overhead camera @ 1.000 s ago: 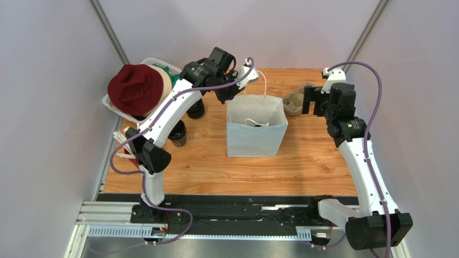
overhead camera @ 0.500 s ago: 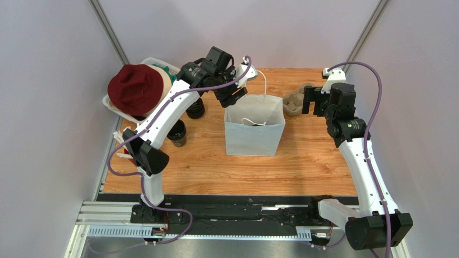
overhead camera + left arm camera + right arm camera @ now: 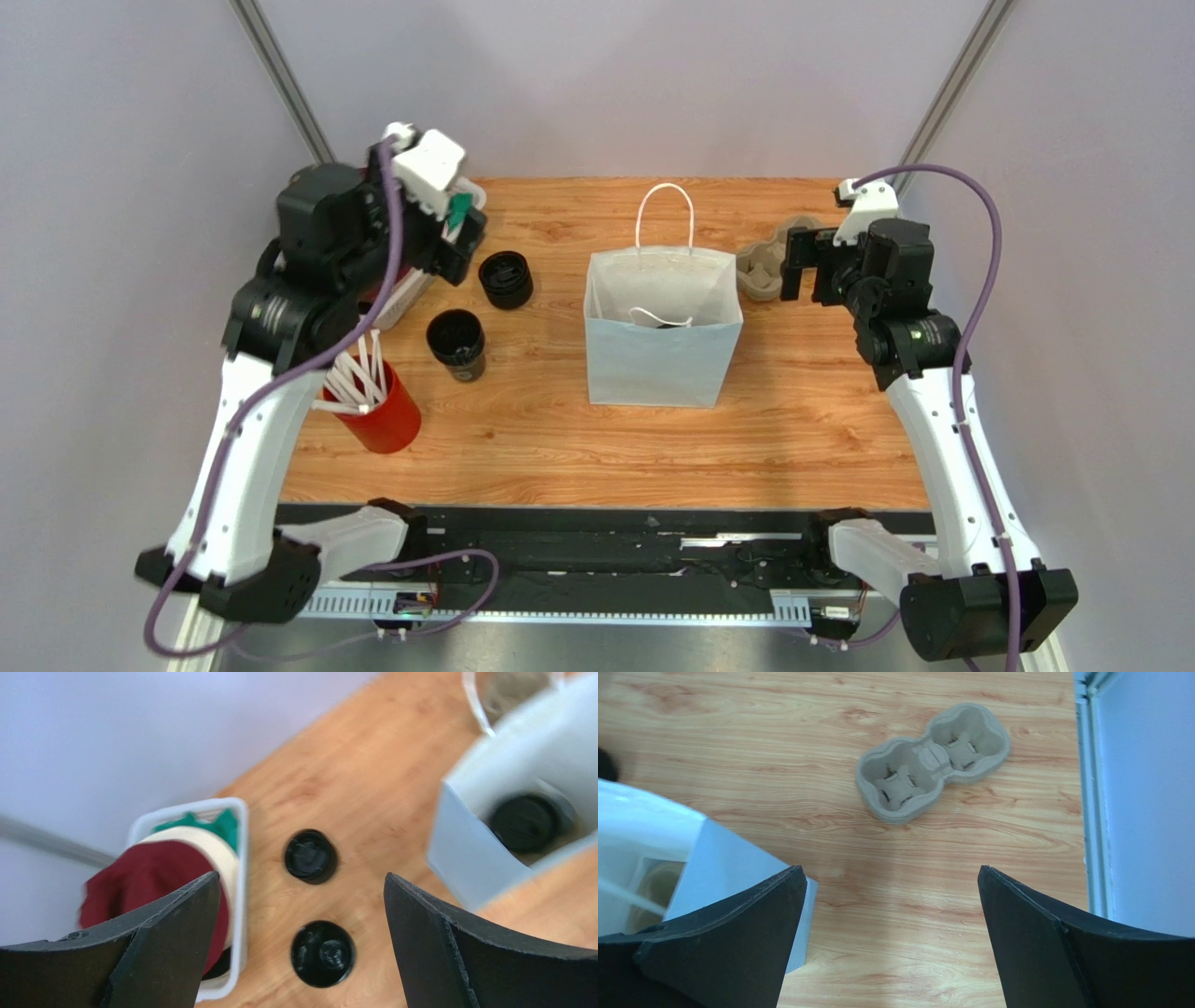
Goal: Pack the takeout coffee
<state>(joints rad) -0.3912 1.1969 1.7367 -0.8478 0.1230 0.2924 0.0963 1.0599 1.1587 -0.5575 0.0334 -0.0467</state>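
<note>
Two near-black takeout coffee cups stand on the wooden table left of the bag, one [image 3: 505,280] [image 3: 310,856] farther back and one [image 3: 457,343] [image 3: 323,953] nearer. A third dark cup [image 3: 525,822] sits inside the upright pale-blue paper bag [image 3: 664,336] [image 3: 477,861] [image 3: 703,861]. My left gripper [image 3: 467,241] [image 3: 300,903] hangs open and empty above the two cups at the back left. At the bag's right side my right gripper [image 3: 795,266] [image 3: 889,882] is open and empty over bare wood.
A grey pulp cup tray [image 3: 765,269] [image 3: 933,770] lies at the back right. A red cup of white straws [image 3: 376,403] stands at the left front. A white basket [image 3: 238,882] with a dark red hat [image 3: 140,882] sits at the back left corner.
My left gripper opened over the bag mouth, then the arm swung back to the left, away from the bag. The bag handle now stands free. The right arm barely moved.
</note>
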